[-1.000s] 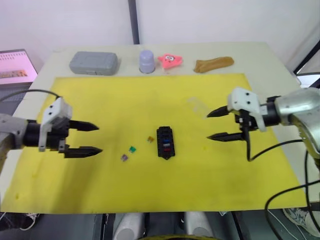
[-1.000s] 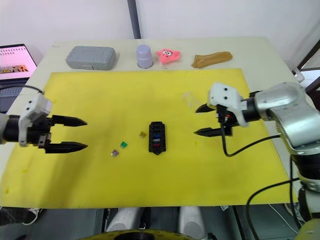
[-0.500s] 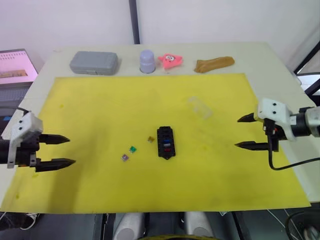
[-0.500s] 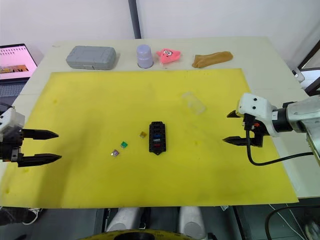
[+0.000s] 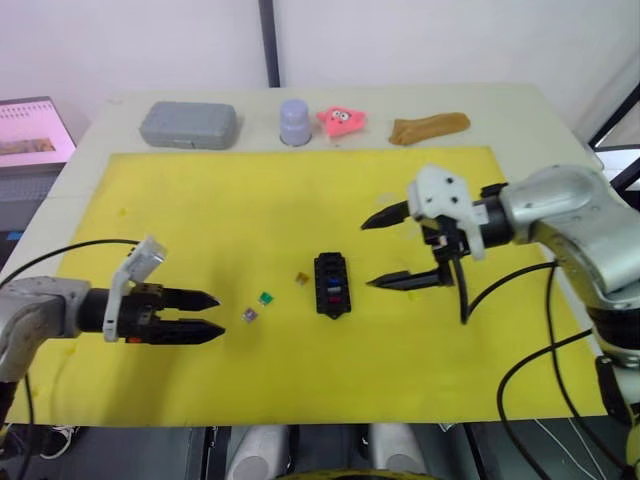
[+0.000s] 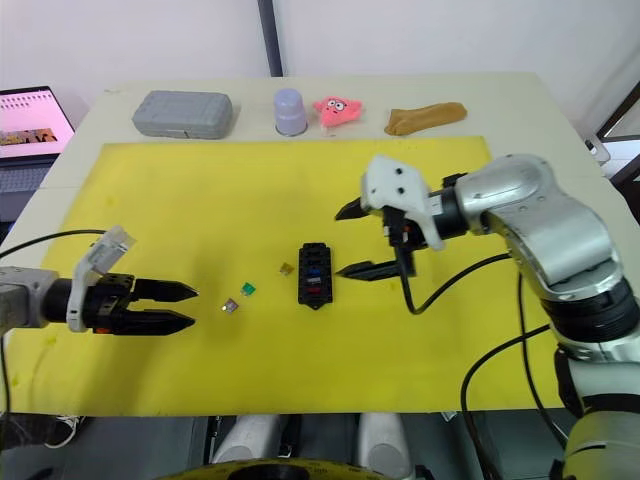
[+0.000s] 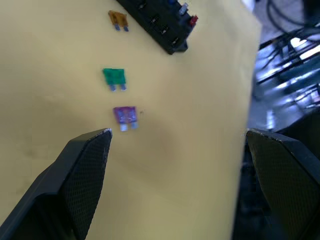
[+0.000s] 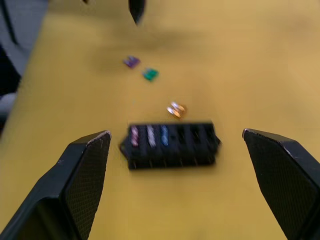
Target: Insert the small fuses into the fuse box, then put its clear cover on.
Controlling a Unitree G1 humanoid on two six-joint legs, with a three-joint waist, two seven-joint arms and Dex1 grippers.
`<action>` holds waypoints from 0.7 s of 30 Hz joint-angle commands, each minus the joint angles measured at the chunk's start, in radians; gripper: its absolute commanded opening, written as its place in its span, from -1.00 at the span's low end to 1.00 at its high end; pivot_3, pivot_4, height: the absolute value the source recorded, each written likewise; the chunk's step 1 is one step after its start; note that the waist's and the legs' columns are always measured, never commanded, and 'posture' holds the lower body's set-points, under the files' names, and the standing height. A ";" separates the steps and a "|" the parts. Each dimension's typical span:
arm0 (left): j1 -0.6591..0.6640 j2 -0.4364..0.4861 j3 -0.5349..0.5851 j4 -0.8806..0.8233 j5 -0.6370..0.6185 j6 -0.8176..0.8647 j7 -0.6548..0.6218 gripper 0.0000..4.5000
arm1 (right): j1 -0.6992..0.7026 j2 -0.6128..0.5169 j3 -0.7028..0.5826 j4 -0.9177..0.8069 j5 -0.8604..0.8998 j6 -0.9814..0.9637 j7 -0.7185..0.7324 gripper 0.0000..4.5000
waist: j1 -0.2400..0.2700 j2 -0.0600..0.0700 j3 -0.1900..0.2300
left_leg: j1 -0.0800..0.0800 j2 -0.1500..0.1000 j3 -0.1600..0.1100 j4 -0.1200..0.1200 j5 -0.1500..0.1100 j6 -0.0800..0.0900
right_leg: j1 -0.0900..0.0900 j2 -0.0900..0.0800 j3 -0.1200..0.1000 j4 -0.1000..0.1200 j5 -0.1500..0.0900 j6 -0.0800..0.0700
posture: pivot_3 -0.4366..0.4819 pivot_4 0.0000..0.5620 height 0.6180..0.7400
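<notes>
A pale beige table [image 5: 560, 110] is seen to be covered across most of its top by a large yellow rectangular mat [image 5: 200, 200]. Along the far edge of the table, beyond the mat, a grey rounded plastic case [image 5: 187, 125], a grey-lilac plastic cup [image 5: 294, 122], a pink star-shaped toy [image 5: 340, 120] and a tan crumpled cloth are lined up from the robot's left to its right. The right gripper [image 5: 385, 250] is held just right of the mat's centre, its two black fingers spread wide apart with nothing between them. The left gripper [image 5: 212, 315] is held low over the left part of the mat, its fingers parted wide and empty, the tips pointing toward the loose fuses. The small black plastic rectangular fuse box [image 5: 331, 285] lies near the mat's centre, between the two grippers and closer to the right one; in the right wrist view three of its slots are seen filled, with a blue fuse among them. The clear cover cannot be made out. Three tiny blade fuses lie loose on the mat left of the box: an amber fuse [image 5: 300, 278] just beside its far corner, a green fuse [image 5: 266, 298] further left, and a purple fuse [image 5: 249, 315] nearest the left fingertips.
</notes>
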 commanded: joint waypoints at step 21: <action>-0.186 -0.103 -0.173 0.300 0.048 0.077 0.018 0.18 | -0.044 0.053 0.030 -0.066 0.019 0.044 -0.055 1.00 | -0.003 0.000 0.000 | 0.001 0.000 0.000 0.000 0.000 -0.001 | -0.001 0.000 0.000 0.001 0.000 0.000 | -0.05 -0.47 1.00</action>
